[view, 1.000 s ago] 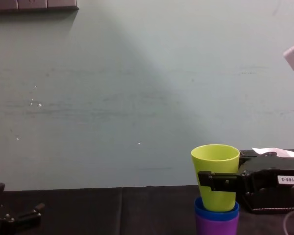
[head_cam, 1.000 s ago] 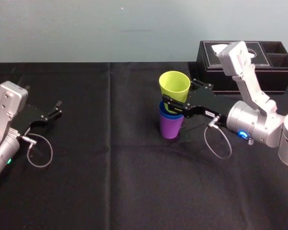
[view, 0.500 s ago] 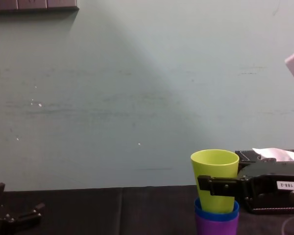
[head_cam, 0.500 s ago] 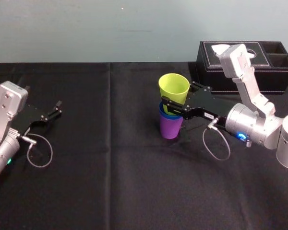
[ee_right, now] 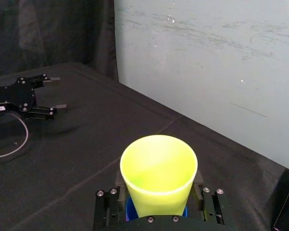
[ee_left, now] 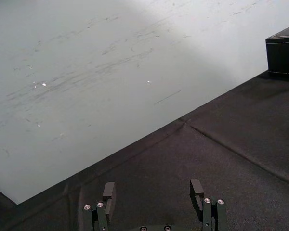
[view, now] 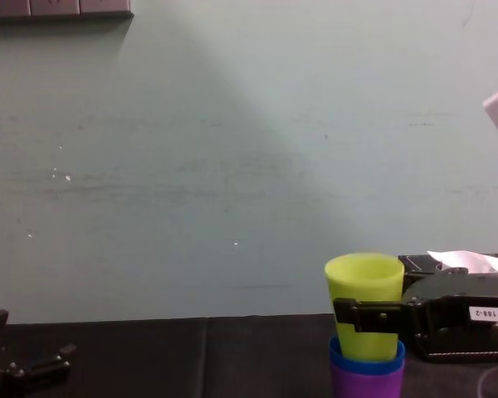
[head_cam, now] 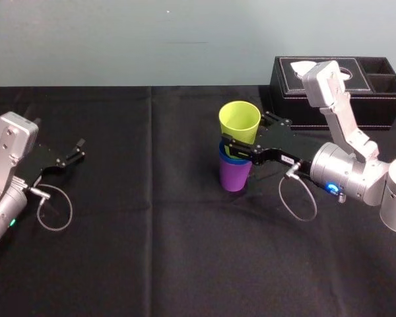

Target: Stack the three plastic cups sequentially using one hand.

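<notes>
Black cloth [head_cam: 185,251] covers the table, and a pale green wall [head_cam: 119,39] stands behind it. Near the middle of the cloth the three cups are seen nested upright: the purple cup [head_cam: 235,176] at the bottom on the cloth, the blue cup [head_cam: 224,157] inside it with just its rim showing, and the yellow-green cup [head_cam: 239,121] on top, its lower part sunk in the blue one. The right gripper [head_cam: 244,131] is reached in from the right, and its jaws are opening around the yellow-green cup, one finger on each side of the wall about halfway up. A black tissue box [head_cam: 356,99] is set just behind that arm.

From the chest view a white printed label [view: 482,313] is made out on the right gripper, and the near finger is seen lying level across the cup above the blue rim. From the right wrist view the cup's open mouth is looked into.

The left gripper [ee_left: 152,190] is parked low over the cloth at the far left, well apart from the cups, its jaws spread with nothing between them.
</notes>
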Action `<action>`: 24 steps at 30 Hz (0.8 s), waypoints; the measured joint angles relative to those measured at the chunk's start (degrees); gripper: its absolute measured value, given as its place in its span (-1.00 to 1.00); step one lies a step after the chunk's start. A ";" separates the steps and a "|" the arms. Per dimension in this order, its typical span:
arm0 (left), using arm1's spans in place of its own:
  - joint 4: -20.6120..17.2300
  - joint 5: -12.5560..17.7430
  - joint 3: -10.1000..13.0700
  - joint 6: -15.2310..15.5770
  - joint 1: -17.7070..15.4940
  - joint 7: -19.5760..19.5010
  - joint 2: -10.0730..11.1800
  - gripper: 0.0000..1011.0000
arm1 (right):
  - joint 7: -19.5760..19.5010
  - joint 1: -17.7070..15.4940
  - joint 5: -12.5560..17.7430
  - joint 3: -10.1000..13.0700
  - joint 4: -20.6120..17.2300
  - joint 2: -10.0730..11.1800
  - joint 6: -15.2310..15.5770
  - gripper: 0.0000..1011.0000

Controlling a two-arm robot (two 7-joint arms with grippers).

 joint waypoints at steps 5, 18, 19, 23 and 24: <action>0.00 0.00 0.00 0.00 0.00 0.00 0.00 1.00 | -0.01 -0.02 -0.02 0.02 -0.05 0.02 0.01 0.83; 0.00 0.00 0.00 0.00 0.00 0.00 0.00 1.00 | -0.03 -0.02 -0.05 0.02 -0.14 0.03 0.05 0.98; 0.00 0.00 0.00 0.00 0.00 0.00 0.00 1.00 | -0.16 -0.20 -0.03 0.14 -0.36 0.10 0.05 0.98; 0.00 0.00 0.00 0.00 0.00 0.00 0.00 1.00 | -1.11 -1.75 0.71 1.57 -2.07 0.77 -0.07 0.98; 0.00 0.00 0.00 0.00 0.00 0.00 0.00 1.00 | -1.65 -2.81 1.24 2.51 -3.19 1.24 -0.23 0.98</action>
